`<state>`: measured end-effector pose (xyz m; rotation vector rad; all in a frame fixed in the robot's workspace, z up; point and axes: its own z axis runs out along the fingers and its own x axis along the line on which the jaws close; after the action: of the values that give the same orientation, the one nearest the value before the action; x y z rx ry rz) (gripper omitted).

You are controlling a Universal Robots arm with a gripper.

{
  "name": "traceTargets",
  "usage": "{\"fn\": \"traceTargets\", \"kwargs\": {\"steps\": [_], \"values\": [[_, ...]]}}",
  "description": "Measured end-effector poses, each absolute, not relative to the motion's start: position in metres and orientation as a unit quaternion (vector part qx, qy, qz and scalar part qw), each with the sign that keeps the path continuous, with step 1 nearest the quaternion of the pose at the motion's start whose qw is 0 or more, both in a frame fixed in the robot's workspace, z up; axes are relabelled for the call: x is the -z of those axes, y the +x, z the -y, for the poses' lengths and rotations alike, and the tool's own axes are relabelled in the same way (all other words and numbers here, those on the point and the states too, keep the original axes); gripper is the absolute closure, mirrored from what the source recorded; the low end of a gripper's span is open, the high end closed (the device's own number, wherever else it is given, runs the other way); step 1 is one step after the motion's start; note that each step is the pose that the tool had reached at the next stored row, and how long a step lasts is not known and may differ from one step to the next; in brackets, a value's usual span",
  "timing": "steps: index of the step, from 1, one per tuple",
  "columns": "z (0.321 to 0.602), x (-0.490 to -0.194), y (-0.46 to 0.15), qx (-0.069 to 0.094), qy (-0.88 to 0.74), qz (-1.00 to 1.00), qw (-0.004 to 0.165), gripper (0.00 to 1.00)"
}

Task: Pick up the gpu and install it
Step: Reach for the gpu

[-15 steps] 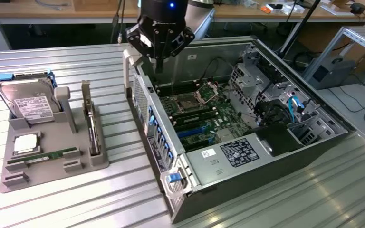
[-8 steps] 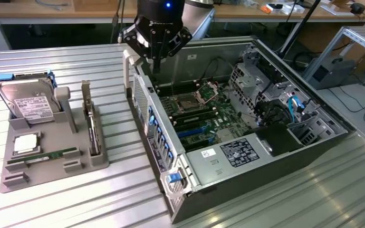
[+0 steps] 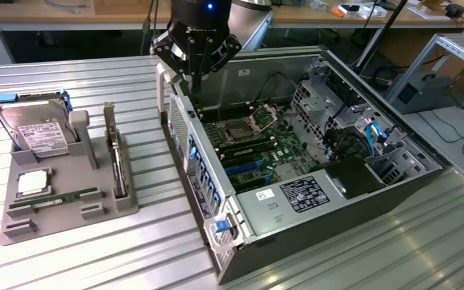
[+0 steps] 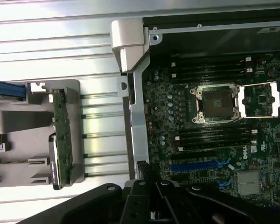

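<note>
In the exterior view, the hand (image 3: 193, 77) hangs at upper centre over the open computer case's (image 3: 215, 199) back corner, fingers pressed together, holding nothing. The gpu (image 3: 116, 158) stands on edge in the grey holder (image 3: 63, 226) at left. In the wrist view, the hand (image 4: 151, 210) is above the case wall, and the gpu (image 4: 63, 135) sits apart in its holder.

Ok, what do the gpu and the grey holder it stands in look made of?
The gpu: circuit board, dark in the exterior view, green with small components in the wrist view. Its end bracket looks like bare silvery metal. The holder: matte grey, blocky moulded shapes, probably plastic.
</note>
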<state>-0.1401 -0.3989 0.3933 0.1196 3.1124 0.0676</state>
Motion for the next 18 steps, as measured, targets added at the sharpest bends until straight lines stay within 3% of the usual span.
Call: {"fn": "traceTargets", "kwargs": {"steps": [18], "values": [[0.399,-0.393,-0.151,-0.022,0.038,-0.999,0.013,0.89]]}}
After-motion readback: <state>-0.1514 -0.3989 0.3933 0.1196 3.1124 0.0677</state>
